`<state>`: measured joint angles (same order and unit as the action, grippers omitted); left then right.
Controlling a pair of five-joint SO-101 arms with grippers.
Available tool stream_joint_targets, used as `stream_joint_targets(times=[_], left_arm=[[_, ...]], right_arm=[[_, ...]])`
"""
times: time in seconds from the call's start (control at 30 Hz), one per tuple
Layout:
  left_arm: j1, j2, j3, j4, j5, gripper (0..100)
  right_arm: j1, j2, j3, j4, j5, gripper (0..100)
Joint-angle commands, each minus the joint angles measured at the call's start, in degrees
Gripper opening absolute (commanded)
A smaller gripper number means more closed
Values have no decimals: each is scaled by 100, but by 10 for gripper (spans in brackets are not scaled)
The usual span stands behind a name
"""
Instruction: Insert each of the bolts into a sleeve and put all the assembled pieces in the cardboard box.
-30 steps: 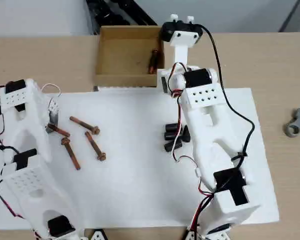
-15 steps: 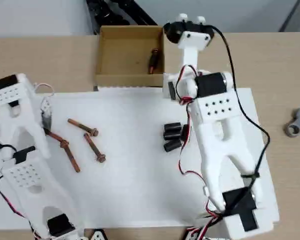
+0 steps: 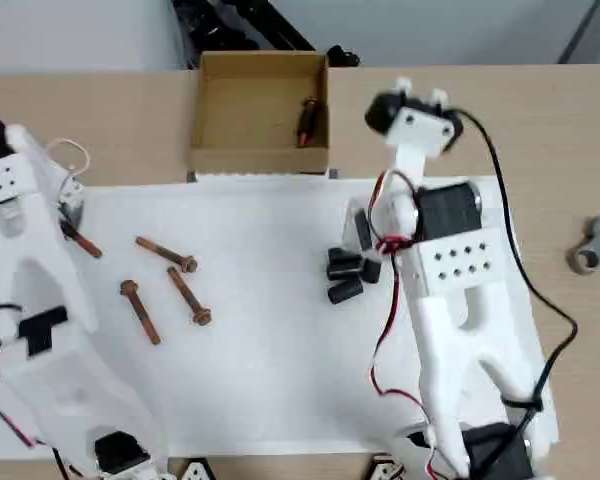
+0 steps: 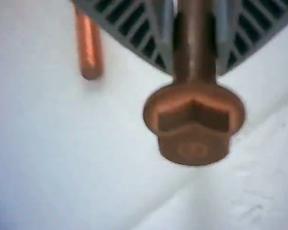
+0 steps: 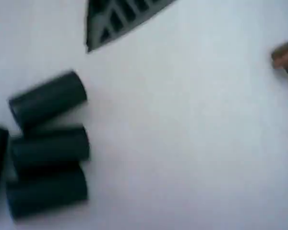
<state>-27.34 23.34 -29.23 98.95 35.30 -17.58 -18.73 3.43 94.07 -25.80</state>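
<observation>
Copper-toned bolt (image 4: 194, 125) is sitting clamped by its shank in the left gripper (image 3: 73, 226), head out, over the left edge of the white sheet (image 3: 270, 360). Three loose bolts (image 3: 167, 253) are lying nearby. Black sleeves (image 3: 345, 272) are clustering mid-sheet, the right gripper (image 3: 361, 232) hanging just beside them; open or closed, cannot tell. One assembled piece (image 3: 306, 120) is resting in the cardboard box (image 3: 245, 115). Judging: a second insertion is getting under way. Next move is calling for a sleeve picked up and held steady, bore lined up with the shank. Writing: nothing legible; a stamp on the bolt head is showing too blurred to read.
</observation>
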Motion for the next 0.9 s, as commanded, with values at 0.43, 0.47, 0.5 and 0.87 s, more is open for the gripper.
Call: stream_joint_targets(times=[0.43,0.47,0.5,0.87], left_arm=[[-273,-3771,2431,-721,-782,5],[-273,-3877,2510,-756,-782,5],[-273,-3965,2554,-756,-826,5],[-273,-4132,2598,-756,-976,5]], right_arm=[[66,-1042,2963,-2167,-448,144],[66,-1033,3015,-2290,-448,144],[66,-1033,3077,-2404,-440,144],[154,-734,3508,-3275,-404,144]])
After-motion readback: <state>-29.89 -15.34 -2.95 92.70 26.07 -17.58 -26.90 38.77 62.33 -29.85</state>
